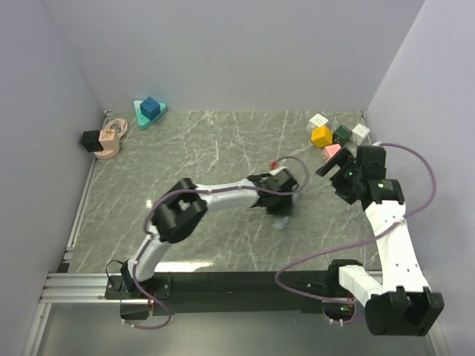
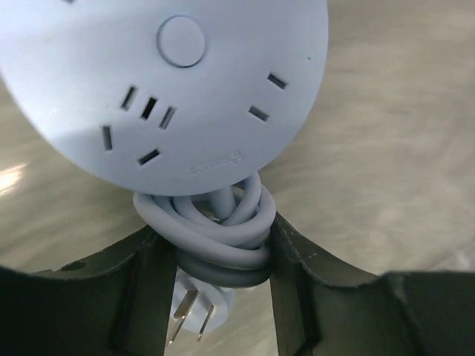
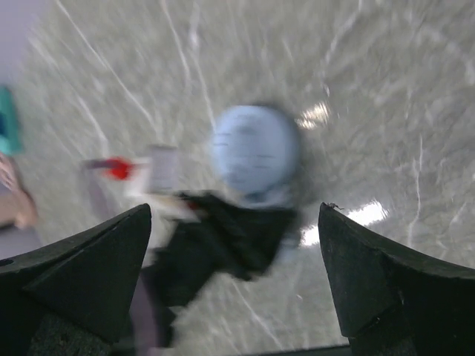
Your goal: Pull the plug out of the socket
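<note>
The left gripper (image 2: 215, 236) is clamped on the coiled cord (image 2: 194, 221), smooth grey rubber loops bunched between matte black fingers (image 2: 145, 285). Past them sits the socket (image 2: 171, 81), right of table centre: a round, pale blue plastic disc, its flat slotted face and round button (image 2: 182, 41) turned to the wrist camera. The plug (image 2: 204, 304) hangs under the coil, bright metal blades (image 2: 182, 319) pointing down-left. The right gripper (image 3: 234, 222) hovers wide open, holding nothing, over the veined marble-look table (image 1: 223, 141)

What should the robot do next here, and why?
Probably open the left fingers to leave the round socket right of table centre. The left fingers pinch its coiled cord, carrying it along, while the right ones hang apart. The slots in view look empty; only the cord's own plug shows.
</note>
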{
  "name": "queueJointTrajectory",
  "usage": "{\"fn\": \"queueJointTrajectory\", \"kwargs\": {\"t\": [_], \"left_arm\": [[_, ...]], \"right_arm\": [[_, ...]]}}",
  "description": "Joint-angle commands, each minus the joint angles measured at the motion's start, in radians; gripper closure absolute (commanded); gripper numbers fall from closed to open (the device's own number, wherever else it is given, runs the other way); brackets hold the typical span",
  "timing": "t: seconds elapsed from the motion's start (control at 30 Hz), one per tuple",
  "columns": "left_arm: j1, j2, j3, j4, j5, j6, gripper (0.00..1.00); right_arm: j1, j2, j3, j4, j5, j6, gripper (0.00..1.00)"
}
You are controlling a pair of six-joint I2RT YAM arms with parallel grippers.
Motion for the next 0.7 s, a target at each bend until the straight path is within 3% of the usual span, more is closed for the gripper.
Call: {"fn": "queueJointTrajectory", "kwargs": {"t": [0.0,0.13,0.23,0.27,0.33,0.37,0.5,0.57,0.67], "left_arm": [[-0.060,0.157,0.233,0.031,0.170,0.121,0.99],[-0.070,0.311,0.407,0.056,0.264,0.117,0.99],[-0.068,0.294,0.380,0.144,0.299,0.103,0.66],[-0.068,0.279,0.363,0.152,0.290,0.101,0.44],[-0.067,0.210,0.288,0.172,0.219,0.100,0.25],[-0.053,0.179,0.253,0.192,0.204,0.097,0.10],[0.002,-0.063,0.003,0.299,0.160,0.065,0.01],[0.034,-0.144,-0.068,0.358,0.152,0.072,0.01],[0.093,-0.266,-0.137,0.320,0.138,0.065,0.01]], "right_arm": [[-0.021,-0.071,0.122,-0.060,0.147,0.101,0.00],[-0.027,-0.082,0.205,-0.111,0.186,0.144,0.00],[-0.030,-0.100,0.233,-0.101,0.178,0.163,0.00],[-0.032,-0.103,0.239,-0.097,0.170,0.166,0.00],[-0.032,-0.116,0.236,-0.080,0.163,0.169,0.00],[-0.032,-0.122,0.233,-0.074,0.160,0.170,0.00],[-0.033,-0.148,0.213,-0.033,0.143,0.173,0.00],[-0.033,-0.151,0.196,-0.020,0.143,0.170,0.00],[-0.033,-0.130,0.173,-0.002,0.118,0.126,0.00]]}}
